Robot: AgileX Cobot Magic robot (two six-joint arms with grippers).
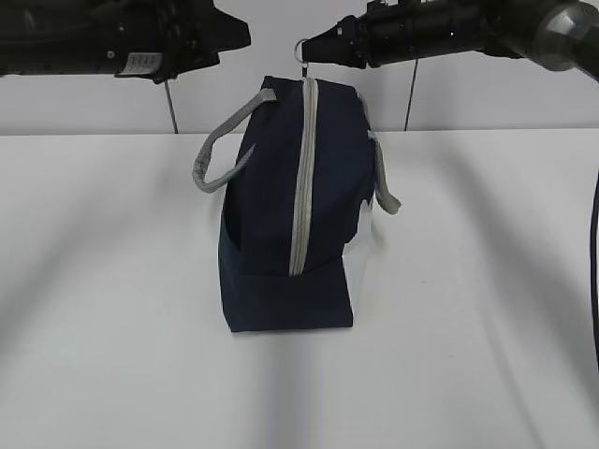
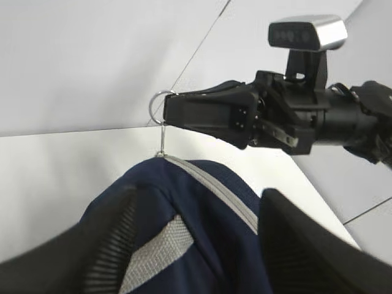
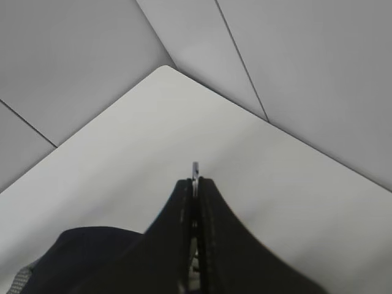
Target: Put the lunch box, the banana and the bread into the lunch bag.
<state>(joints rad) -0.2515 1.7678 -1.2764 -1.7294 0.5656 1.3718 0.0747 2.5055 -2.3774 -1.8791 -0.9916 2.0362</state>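
Pinching the metal ring pull (image 2: 157, 108), right gripper (image 2: 168, 110) tops navy fabric lunch bag (image 1: 281, 215).

White table (image 1: 112, 309), navy lunch bag (image 1: 271, 215) standing upright near its middle

Exterior cam faces me across the table (image 1: 112, 309), slanting slightly down, mid-range. My left wrist cam sits close above the lunch bag (image 2: 202, 202), looking rightward. Right wrist cam looks along my closed fingers. All three share the ring pull (image 1: 301, 47).
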